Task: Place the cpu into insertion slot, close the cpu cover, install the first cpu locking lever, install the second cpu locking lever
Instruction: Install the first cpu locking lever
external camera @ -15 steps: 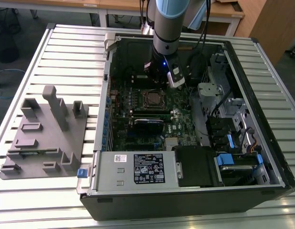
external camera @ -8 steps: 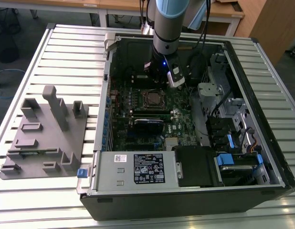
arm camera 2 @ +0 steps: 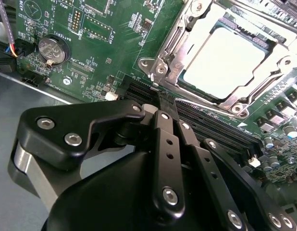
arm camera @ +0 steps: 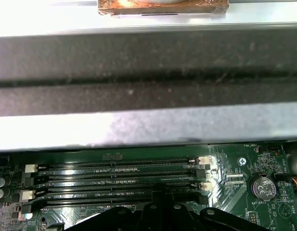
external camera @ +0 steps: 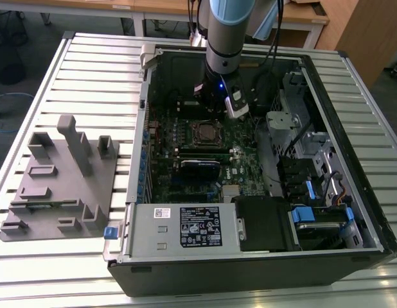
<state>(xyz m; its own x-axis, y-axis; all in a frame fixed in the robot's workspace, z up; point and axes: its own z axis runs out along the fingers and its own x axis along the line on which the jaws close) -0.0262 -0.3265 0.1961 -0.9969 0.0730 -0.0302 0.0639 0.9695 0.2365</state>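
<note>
Already the cpu (arm camera 2: 225, 60) sits in the insertion slot (arm camera 2: 152, 65) with the cpu cover (arm camera 2: 220, 102) down over it (whether the locking levers (arm camera 2: 271, 82) are latched I cannot tell), while the gripper (arm camera 2: 163, 101), fingers (arm camera 2: 165, 139) together and empty, hovers at the slot's corner.

Bright, even room light falls from above in the exterior view, and the ribbed tabletop (external camera: 89, 70) gleams pale out to its edges. The open computer case (external camera: 142, 115) holds deep shade along its inner walls, and a small blue lamp (external camera: 220, 83) glows on the arm. In the second wrist view, glare washes the cpu (arm camera 2: 225, 62) almost white, while the black end effector (arm camera 2: 163, 103) carries soft highlights. In the first wrist view a pale metal band (arm camera: 148, 130) is overexposed above the dim memory slots (arm camera: 115, 175).
</note>
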